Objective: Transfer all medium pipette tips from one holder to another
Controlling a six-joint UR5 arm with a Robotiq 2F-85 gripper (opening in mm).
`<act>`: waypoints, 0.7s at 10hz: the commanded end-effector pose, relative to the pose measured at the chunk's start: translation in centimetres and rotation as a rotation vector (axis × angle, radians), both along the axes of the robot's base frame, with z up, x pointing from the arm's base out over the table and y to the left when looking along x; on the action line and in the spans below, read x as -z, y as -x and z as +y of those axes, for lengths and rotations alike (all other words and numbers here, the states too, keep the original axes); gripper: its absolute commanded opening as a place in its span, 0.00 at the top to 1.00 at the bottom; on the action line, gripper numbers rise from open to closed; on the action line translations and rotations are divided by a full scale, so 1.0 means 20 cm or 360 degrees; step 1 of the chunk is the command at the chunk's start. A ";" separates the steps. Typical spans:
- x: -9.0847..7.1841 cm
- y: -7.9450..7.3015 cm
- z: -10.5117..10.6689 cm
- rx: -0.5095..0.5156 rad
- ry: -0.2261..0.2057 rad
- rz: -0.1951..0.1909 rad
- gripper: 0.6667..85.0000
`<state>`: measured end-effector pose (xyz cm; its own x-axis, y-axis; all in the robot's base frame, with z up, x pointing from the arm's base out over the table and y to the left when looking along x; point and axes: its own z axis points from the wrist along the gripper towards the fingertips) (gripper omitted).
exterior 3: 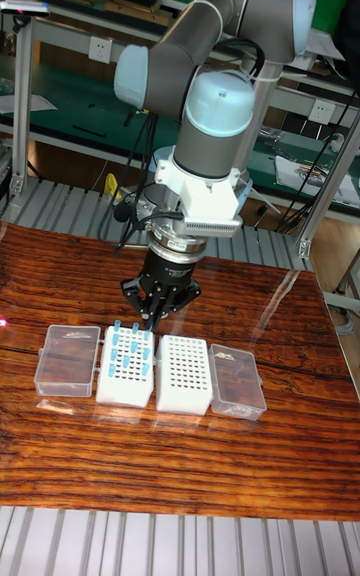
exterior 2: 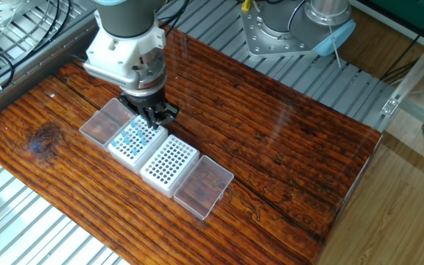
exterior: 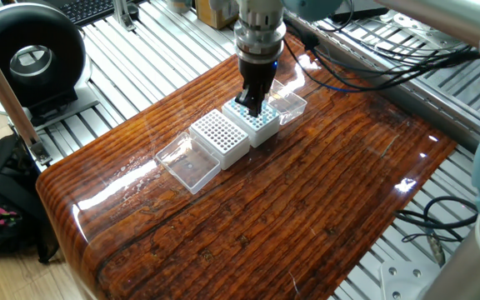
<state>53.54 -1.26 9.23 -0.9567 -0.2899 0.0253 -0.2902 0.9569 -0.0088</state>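
Tall fixed view shows the pincer [exterior 3: 160, 315] hanging just above the rack of medium pipette tips [exterior 3: 126, 348] on the counter [exterior 3: 180, 456], fingers close together, grasp untellable; picking a tip seems in hand; next comes carrying it to the empty holder [exterior 3: 184, 374] alongside.

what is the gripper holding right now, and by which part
Cannot be told. The gripper hangs just above the holder with the blue tips; whether a tip sits between its fingertips is too small to see.
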 end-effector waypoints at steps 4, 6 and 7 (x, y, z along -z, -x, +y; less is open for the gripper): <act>-0.18 -0.03 0.01 0.0056 0.0037 0.0019 1.00; -0.25 -0.04 0.09 0.0124 -0.0016 0.0014 1.00; -0.27 -0.04 0.16 0.0170 -0.0071 0.0014 1.00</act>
<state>54.09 -0.08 13.02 -0.9706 -0.2375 0.0378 -0.2380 0.9712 -0.0091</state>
